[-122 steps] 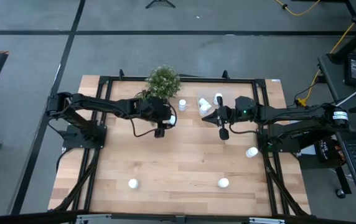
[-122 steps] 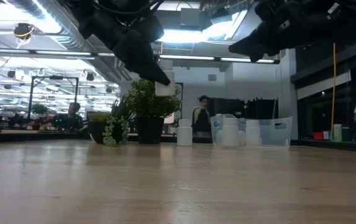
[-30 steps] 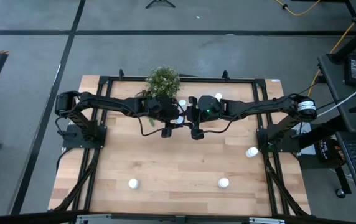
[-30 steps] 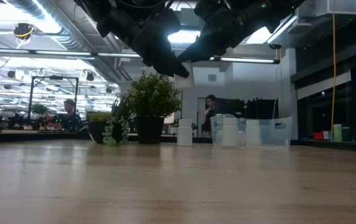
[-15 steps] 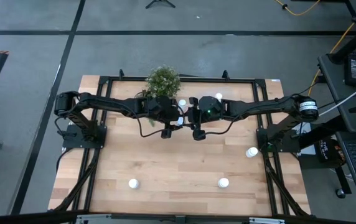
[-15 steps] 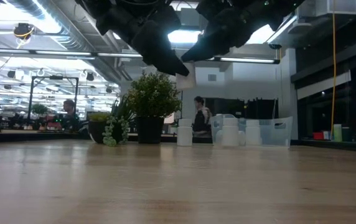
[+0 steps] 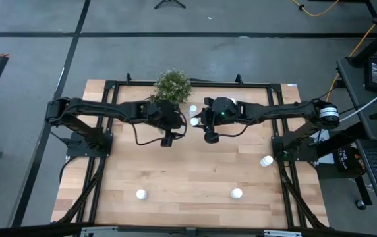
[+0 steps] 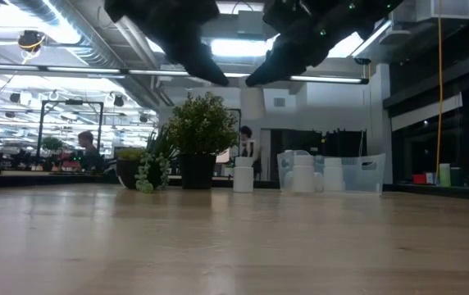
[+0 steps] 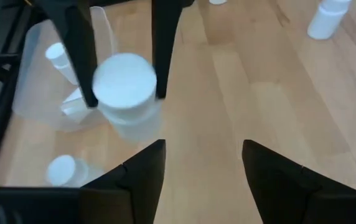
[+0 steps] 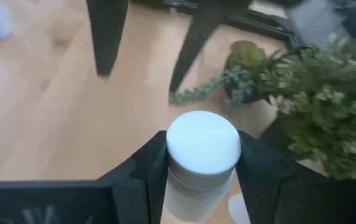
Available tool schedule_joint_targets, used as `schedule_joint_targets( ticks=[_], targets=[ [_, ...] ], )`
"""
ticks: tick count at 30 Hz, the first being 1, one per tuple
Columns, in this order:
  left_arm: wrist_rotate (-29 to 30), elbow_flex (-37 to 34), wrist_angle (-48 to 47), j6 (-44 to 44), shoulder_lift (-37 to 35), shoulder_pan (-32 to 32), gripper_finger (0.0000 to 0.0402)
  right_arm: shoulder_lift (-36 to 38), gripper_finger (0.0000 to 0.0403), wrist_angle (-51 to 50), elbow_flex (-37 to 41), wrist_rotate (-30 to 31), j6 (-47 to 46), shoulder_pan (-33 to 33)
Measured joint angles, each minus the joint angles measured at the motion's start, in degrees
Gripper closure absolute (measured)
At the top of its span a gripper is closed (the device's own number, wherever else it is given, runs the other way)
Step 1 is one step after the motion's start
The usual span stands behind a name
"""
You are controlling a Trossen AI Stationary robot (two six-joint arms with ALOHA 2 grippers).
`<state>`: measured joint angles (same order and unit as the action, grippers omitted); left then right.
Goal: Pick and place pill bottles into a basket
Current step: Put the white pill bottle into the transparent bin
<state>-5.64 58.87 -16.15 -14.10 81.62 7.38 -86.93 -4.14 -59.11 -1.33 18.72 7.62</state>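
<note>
Surface: a pale wooden table in a black frame, grey floor around it; beyond it, an open office with ceiling lights and a person far off.

Item 1. My right gripper, raised above the back middle of the table. Its fingers are part-closed on a white bottle, clamping it on both sides just under the cap, bottle upright and clear of the wood.

Item 2. My left gripper, facing the right one, close by but apart. Its fingers are spread and have hold of nothing; the held bottle hangs in front of them, not between them.

Item 3. Clear basket, at the back of the table, on the right arm's side of the held bottle. Two bottles stand inside; whether there are more I cannot tell.

Item 4. One loose bottle, upright on the wood between the plant and the basket.

Item 5. Three bottles on the wood well apart from the basket: one near the right edge, two towards the front, and.

Item 6. Leafy potted plant, back edge, behind my left wrist; a smaller trailing plant just beside it.
</note>
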Motion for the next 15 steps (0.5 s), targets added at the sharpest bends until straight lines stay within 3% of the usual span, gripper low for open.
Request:
schedule_joint_targets(
  ticks=[9, 15],
  targets=[
    [0.66, -0.48, -0.48, -5.29, -5.19, 1.28, 0.0274, 5.31, 0.0253, -3.86, 0.00, 3.21, 0.20, 0.48],
    [0.74, -6.84, 6.20, -4.62, -7.49, 5.05, 0.0329, 12.16, 0.0253, -6.76, 2.16, 4.85, -1.34, 1.10]
  ],
)
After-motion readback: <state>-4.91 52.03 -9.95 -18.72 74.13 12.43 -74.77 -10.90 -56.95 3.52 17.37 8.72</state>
